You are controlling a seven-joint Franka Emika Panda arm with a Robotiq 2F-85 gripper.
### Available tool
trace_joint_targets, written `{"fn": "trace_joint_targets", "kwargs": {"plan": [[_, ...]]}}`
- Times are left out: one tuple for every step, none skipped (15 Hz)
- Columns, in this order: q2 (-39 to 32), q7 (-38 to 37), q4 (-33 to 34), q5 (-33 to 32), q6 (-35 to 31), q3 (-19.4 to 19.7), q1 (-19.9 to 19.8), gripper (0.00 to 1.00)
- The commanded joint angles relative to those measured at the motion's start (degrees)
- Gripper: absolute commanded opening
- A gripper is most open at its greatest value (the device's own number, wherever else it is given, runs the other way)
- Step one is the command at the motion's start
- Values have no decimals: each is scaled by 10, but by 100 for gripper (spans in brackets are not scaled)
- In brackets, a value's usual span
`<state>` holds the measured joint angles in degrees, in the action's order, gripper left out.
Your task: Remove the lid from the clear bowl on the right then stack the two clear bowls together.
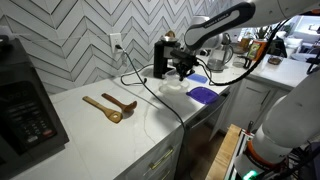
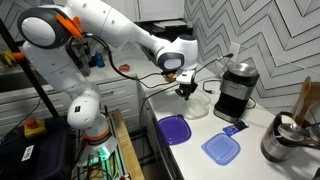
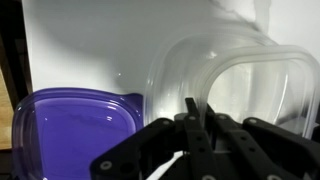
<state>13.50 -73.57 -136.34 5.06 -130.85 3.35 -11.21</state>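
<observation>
My gripper [image 1: 182,70] [image 2: 187,90] hangs over the white counter in front of the black coffee maker [image 2: 235,88]. In the wrist view its fingers [image 3: 193,118] are close together on the rim of a clear bowl [image 3: 250,70]. A second clear outline [image 3: 165,75] lies just outside it, so the two clear bowls look nested or overlapping. The bowls are faint under the gripper in both exterior views [image 1: 172,87] [image 2: 198,108]. The light-blue lid [image 2: 222,148] lies flat on the counter, apart from the bowls; it also shows in an exterior view [image 1: 197,79].
A larger violet-blue flat piece [image 2: 173,130] [image 1: 204,95] [image 3: 70,125] lies next to the bowls near the counter's edge. Two wooden spoons [image 1: 110,106] lie mid-counter. A black microwave [image 1: 22,110] stands at one end, a metal pot [image 2: 290,140] at the other. A cable [image 1: 150,95] crosses the counter.
</observation>
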Motion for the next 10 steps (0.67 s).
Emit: {"fn": "trace_joint_targets", "kwargs": {"plan": [[-5,7,-17,25,-34,10,5,2],[-8,10,-16,35,-34,11,7,2],[-11,17,-15,51,-29,14,10,2],[-13,16,-14,56,-28,13,9,2],[-15,17,-13,63,-26,13,9,2],[-17,16,-13,67,-26,13,9,2],[-21,14,-12,69,-25,12,8,2],[-24,10,-11,65,-26,11,7,2],[-27,8,-11,61,-27,11,6,2],[-30,5,-11,56,-28,10,5,2]]}}
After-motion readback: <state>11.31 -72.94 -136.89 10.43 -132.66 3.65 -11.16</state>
